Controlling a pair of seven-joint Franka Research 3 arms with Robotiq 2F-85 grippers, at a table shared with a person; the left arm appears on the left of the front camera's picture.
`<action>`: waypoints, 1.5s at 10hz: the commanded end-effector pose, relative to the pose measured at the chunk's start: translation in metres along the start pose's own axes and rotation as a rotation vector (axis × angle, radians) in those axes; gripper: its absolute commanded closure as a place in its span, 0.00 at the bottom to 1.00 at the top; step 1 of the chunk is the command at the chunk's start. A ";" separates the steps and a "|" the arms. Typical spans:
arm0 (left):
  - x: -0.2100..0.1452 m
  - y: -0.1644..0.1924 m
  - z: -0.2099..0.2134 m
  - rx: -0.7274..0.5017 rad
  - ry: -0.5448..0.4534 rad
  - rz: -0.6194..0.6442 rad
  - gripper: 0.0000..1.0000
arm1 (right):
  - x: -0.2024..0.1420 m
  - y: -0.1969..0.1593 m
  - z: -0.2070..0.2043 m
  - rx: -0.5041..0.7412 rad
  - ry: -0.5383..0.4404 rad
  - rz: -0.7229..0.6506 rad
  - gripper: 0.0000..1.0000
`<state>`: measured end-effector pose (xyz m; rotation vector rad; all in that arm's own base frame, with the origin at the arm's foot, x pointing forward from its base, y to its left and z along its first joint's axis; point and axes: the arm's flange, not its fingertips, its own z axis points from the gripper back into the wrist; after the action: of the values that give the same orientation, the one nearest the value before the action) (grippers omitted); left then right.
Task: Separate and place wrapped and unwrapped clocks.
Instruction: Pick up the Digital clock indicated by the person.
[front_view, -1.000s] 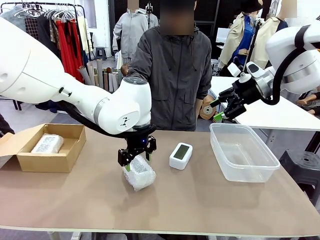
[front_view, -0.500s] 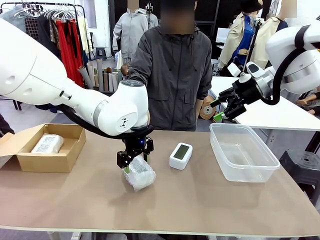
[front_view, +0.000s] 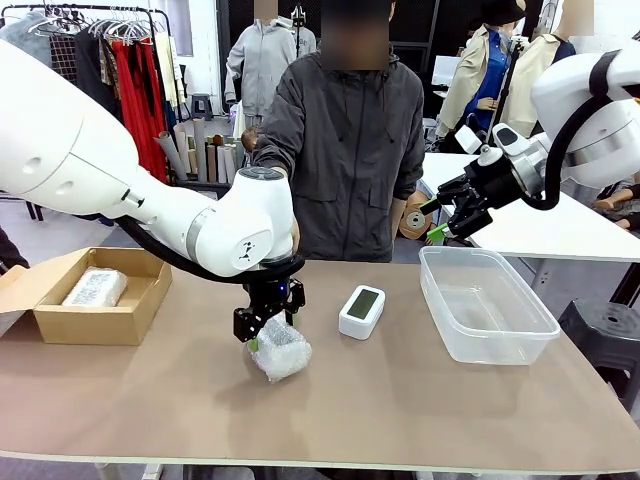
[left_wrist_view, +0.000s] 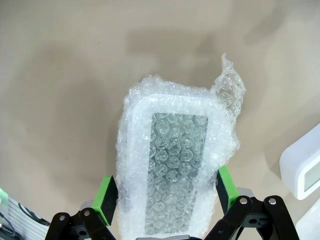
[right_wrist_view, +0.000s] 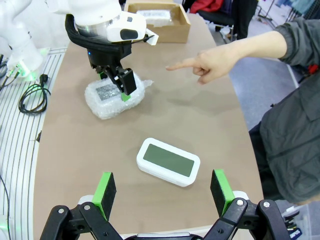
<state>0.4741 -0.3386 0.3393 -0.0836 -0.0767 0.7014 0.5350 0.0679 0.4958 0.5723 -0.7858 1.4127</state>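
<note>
- Since a moment ago the left arm's wrist has swung a little toward the cardboard box side, and the left gripper (front_view: 268, 335) has come down lower over the wrapped bundle (front_view: 283, 352). The bundle itself has not shifted, and nothing else has moved.
- The left gripper (left_wrist_view: 166, 192) stands wide open, with a green pad on each side of the wrapped bundle (left_wrist_view: 172, 160). The pads are right at the bubble wrap's edges. It is not clamped, and the bundle lies flat on the table (front_view: 400, 420).
- Through the wrap you can make out a white case and a grey screen.
- The bare clock (front_view: 362, 311) sits screen-up just beside that bundle, on the tub's side of it and apart from it.
- A second wrapped bundle (front_view: 95, 288) lies inside the open cardboard box (front_view: 100, 325) at the table's left end.
- The clear plastic tub (front_view: 500, 348) stands at the right end with nothing showing inside.
- The right gripper (front_view: 432, 222) hangs in the air above the far side of the tub, fingers spread wide and holding nothing. From its own camera, the right gripper (right_wrist_view: 163, 192) looks down on the bare clock (right_wrist_view: 168, 162).
- The person (front_view: 345, 150) stands at the far side of the table. Their hand (right_wrist_view: 210, 65) is stretched out above the table, index finger pointing toward the left arm and the wrapped bundle (right_wrist_view: 112, 97).
</note>
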 end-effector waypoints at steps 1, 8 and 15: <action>0.001 -0.002 -0.009 -0.008 0.024 0.018 0.00 | 0.001 0.000 0.001 -0.007 0.004 0.007 0.00; 0.000 -0.003 -0.028 0.020 0.069 0.010 0.00 | 0.001 0.000 0.001 -0.007 0.004 0.007 0.00; -0.002 0.001 -0.029 0.049 0.079 -0.032 0.79 | 0.001 0.000 0.001 -0.007 0.004 0.007 0.00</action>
<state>0.4777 -0.3424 0.3139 -0.0730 -0.0070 0.6677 0.5350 0.0679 0.4958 0.5723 -0.7858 1.4127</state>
